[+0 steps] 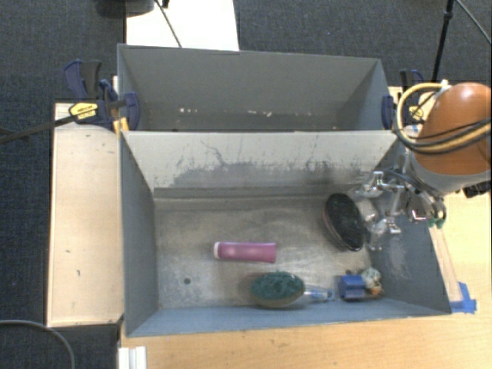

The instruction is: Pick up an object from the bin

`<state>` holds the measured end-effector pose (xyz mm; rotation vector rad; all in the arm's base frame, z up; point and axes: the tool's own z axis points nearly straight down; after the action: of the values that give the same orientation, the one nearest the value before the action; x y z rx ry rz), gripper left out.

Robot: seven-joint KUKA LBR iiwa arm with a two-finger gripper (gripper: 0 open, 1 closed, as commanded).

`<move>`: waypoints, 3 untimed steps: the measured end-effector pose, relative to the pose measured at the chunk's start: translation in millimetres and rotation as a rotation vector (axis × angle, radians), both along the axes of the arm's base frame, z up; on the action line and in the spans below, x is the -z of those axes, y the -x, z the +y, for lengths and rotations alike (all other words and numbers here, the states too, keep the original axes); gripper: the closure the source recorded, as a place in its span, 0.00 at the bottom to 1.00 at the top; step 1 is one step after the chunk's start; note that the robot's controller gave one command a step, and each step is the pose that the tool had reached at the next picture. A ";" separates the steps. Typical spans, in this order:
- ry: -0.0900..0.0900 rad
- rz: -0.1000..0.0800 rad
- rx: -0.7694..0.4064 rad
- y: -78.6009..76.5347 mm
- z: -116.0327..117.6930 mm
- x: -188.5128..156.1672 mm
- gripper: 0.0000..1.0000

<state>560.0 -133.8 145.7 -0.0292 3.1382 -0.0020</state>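
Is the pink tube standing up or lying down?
Lying down. The pink tube rests on its side on the floor of the bin, with its whitish end pointing left.
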 end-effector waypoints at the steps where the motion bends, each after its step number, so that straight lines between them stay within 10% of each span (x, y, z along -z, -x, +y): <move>1: 0.000 -0.009 0.075 -15.1 48.4 74.9 0.00; 2: -0.004 -0.002 0.053 -25.4 29.6 73.4 0.00; 3: -0.004 -0.005 0.051 -26.0 30.4 72.1 1.00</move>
<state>586.0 -103.5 73.6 0.0510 3.1333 0.0046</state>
